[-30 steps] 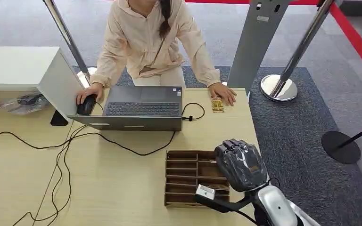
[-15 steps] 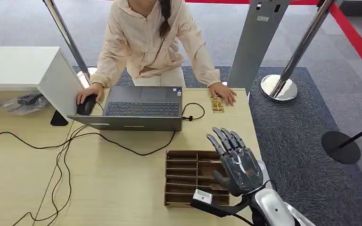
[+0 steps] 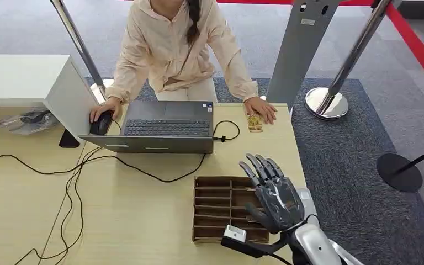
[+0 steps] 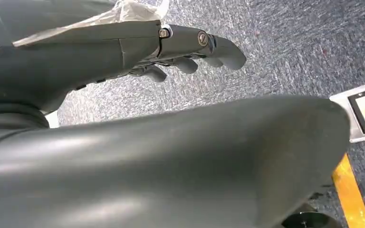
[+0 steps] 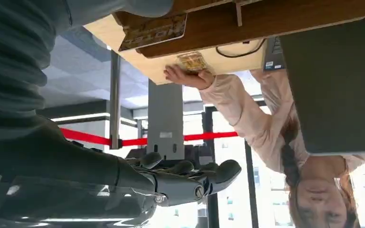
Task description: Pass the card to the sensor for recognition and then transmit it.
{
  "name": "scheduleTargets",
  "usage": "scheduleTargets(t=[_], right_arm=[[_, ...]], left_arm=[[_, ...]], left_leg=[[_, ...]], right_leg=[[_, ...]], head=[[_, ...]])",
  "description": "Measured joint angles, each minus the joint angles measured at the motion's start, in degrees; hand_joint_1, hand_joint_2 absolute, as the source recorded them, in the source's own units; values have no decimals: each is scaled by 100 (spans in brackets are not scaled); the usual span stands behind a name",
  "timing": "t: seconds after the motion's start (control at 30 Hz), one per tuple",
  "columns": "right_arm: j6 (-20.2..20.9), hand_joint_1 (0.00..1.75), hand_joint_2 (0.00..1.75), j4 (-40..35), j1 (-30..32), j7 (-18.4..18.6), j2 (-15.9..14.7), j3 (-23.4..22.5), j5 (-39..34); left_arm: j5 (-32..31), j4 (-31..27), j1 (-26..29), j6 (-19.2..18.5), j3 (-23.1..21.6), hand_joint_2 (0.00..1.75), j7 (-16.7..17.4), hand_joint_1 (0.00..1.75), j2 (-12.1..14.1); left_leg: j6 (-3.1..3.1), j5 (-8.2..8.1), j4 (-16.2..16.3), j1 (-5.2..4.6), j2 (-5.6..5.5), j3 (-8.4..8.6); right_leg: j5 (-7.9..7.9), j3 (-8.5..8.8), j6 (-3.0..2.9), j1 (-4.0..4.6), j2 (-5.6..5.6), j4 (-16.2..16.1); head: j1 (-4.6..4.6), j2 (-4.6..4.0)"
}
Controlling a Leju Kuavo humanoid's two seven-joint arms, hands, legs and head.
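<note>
Card [image 5: 153, 31]: brown w/ gold lettering, sits in the wooden slotted tray [image 3: 221, 207] near tabletop [image 3: 143, 221] right edge. Right hand [image 3: 273, 193] above tray, released, fingers spread, holding nothing. Left hand [image 4: 190, 52] over grey carpet, fingers loose, empty. Gold card [image 3: 254, 122] by person's hand [image 3: 262, 107]; bare tabletop between tray & gold card.

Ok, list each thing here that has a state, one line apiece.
right hand: open, fingers apart, empty, above the brown slotted tray
left hand: empty, fingers loosely curled, over carpet
laptop: lid open
mouse: under the person's hand
card: flat on the table, touched by the person's other hand
</note>
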Motion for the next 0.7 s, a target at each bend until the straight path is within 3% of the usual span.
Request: scheduleTargets(t=[0.7], right_arm=[[-157, 26, 175, 280, -110, -98, 328, 225, 31]], left_arm=[[-87, 0, -1, 18, 0, 0, -39, 0, -4]], left_leg=[[0, 1, 0, 0, 0, 4]], right_leg=[[0, 5, 0, 0, 0, 0]], head=[[2, 0]])
